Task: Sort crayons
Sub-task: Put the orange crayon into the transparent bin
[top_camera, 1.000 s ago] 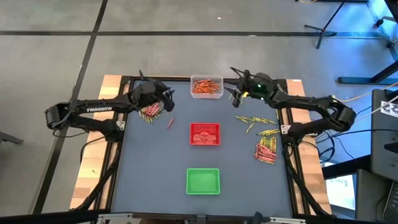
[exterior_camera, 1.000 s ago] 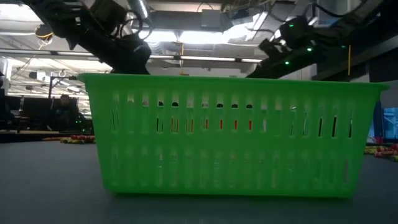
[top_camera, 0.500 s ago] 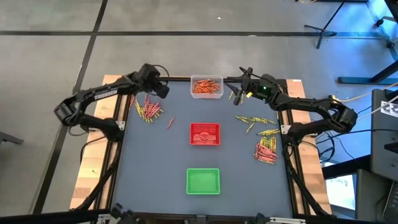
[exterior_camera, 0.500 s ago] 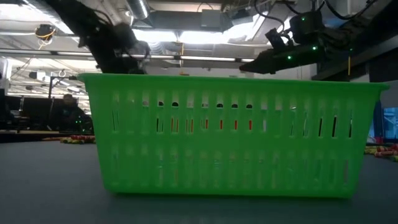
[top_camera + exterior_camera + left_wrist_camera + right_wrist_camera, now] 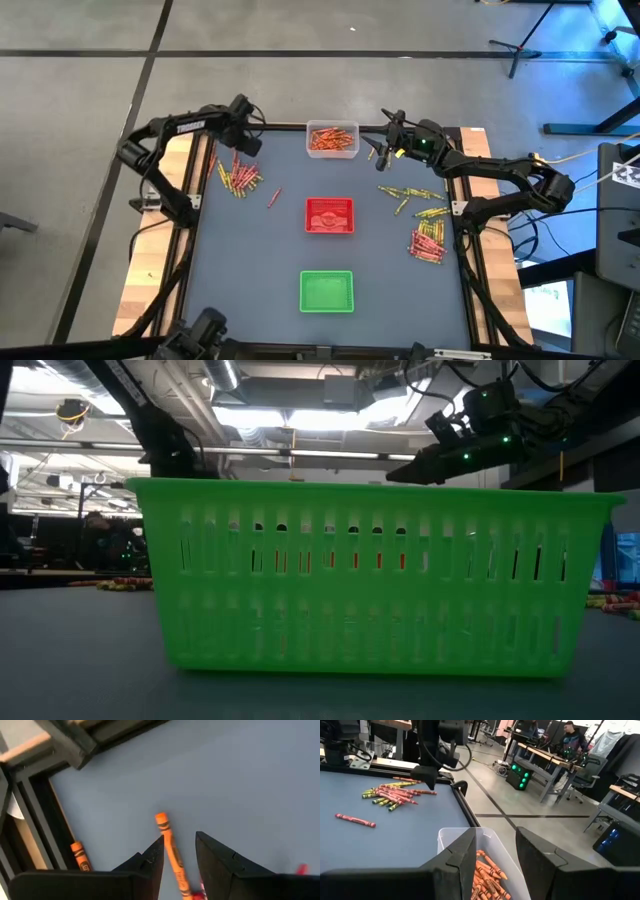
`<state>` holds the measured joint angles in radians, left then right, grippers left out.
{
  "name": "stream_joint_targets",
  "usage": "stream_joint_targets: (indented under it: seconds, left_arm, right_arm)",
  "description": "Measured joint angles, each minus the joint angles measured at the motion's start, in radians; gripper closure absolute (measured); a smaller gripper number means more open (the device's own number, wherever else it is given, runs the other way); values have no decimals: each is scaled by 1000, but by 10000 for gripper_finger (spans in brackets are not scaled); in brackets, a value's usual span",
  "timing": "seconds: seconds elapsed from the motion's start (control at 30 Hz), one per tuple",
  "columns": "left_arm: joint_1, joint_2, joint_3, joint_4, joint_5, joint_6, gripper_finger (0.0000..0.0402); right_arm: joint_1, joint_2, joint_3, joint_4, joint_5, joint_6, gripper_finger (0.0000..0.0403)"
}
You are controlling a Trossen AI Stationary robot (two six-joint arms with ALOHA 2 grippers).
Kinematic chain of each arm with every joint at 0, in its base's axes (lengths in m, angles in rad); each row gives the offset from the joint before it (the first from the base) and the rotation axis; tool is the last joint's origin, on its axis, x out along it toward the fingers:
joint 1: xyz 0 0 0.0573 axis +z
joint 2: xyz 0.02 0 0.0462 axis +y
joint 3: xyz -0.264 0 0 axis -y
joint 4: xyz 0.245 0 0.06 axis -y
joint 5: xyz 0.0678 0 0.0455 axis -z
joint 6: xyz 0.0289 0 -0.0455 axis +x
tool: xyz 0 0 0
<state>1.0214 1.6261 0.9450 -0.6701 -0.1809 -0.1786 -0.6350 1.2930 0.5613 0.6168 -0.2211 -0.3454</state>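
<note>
While the overhead camera looks down on the grey table, the left gripper hangs at the far left corner above a scatter of red and yellow crayons, and the right gripper sits just beside the clear tray full of orange crayons. A red tray lies mid-table, a green tray nearer the front, more crayons heaped on the right side.

Down at table level, the green tray fills the picture, both arms dark above it.

On the left wrist camera, the fingers stand a little apart, an orange crayon running between them; grasped or merely lying below, I cannot tell.

On the right wrist camera, the fingers are released, holding nothing, the clear tray of orange crayons straight ahead, and a lone red crayon lying on the table.
</note>
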Motion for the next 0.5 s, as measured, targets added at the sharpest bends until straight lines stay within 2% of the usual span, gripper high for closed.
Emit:
stream_joint_targets:
  seconds: [0.23,0.5]
  left_arm:
    - [19,42,3,-29,-1,-14,305]
    - [19,70,4,-87,-52,-48,305]
  right_arm:
    - [0,0,0,-12,0,0,265]
    - [0,0,0,-22,0,0,265]
